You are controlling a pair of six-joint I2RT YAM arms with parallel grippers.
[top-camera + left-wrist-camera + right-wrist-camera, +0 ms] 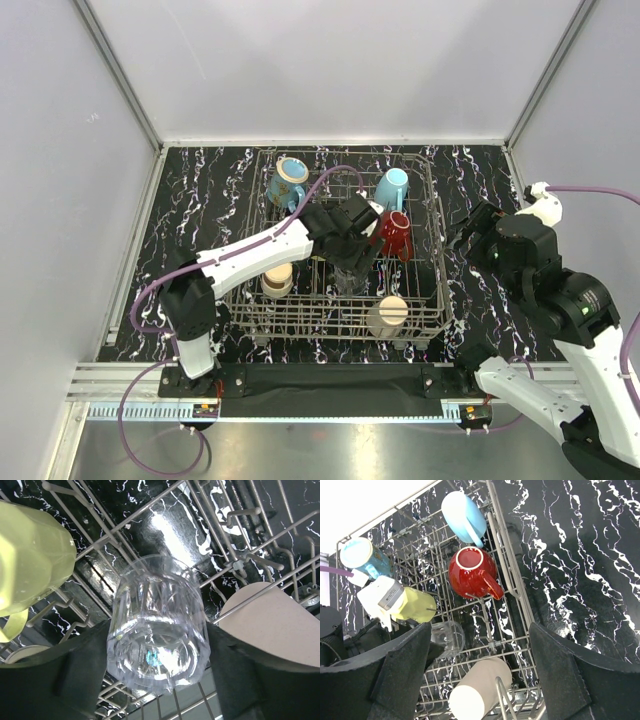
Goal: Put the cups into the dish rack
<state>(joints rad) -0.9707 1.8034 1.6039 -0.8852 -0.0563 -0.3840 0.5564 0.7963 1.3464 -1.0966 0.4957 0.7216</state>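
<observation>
Beside clear glass (pixel 157 635), yellow-green mug (pixel 30 565), cream cup (pixel 275 625)

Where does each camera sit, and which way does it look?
Top: above and behind the arms, looking down on the rack; both arms show.
Left wrist: low over the rack, close on the glass between its fingers.
Right wrist: beside the rack, looking down into it; its open fingers show.
Both wrist views share the glass and yellow-green mug.
</observation>
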